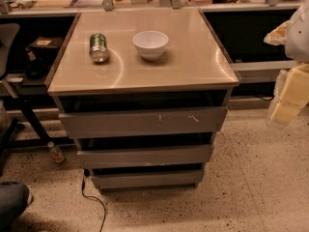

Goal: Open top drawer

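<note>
counter point(183, 62): smooth, glossy top
top drawer point(120, 123): matt grey, scratched
bowl point(150, 43): glossy white
can point(98, 47): shiny metal
gripper point(289, 98): matt cream, beyond counter's right edge

We log arm point(299, 35) at far right edge, partly cropped; gripper point(291, 96) hangs below it, touching nothing.

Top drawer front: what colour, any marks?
Grey top drawer with white scratches, camera view; gripper hangs at right edge.

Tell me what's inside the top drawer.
Only a dark gap shows above the top drawer; its contents are hidden under the cabinet top. The gripper hangs at the right edge, apart from it.
</note>
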Controlling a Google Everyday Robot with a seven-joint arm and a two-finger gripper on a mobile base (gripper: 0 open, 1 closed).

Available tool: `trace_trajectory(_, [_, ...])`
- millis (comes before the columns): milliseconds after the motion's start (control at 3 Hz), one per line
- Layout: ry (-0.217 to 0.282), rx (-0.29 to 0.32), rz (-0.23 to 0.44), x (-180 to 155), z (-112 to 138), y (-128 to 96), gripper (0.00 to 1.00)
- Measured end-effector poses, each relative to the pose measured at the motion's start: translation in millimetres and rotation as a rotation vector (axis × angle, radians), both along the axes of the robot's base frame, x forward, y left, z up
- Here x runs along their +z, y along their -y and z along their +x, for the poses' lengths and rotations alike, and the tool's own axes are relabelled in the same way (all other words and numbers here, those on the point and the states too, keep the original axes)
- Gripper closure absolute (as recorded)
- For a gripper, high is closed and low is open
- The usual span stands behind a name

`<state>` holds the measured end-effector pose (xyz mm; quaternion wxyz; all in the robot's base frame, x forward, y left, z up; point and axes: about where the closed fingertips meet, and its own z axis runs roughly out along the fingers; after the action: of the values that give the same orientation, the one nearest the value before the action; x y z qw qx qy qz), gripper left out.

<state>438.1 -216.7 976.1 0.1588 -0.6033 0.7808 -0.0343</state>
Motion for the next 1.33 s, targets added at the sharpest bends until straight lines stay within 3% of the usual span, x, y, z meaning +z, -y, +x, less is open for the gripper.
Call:
trace_trajectory(667, [-0.006,-0.005,0.009,-9,2,-4,0.00])
trace_trajectory(1333, [-0.063,0.008,0.064,-58,19,-36,0.00])
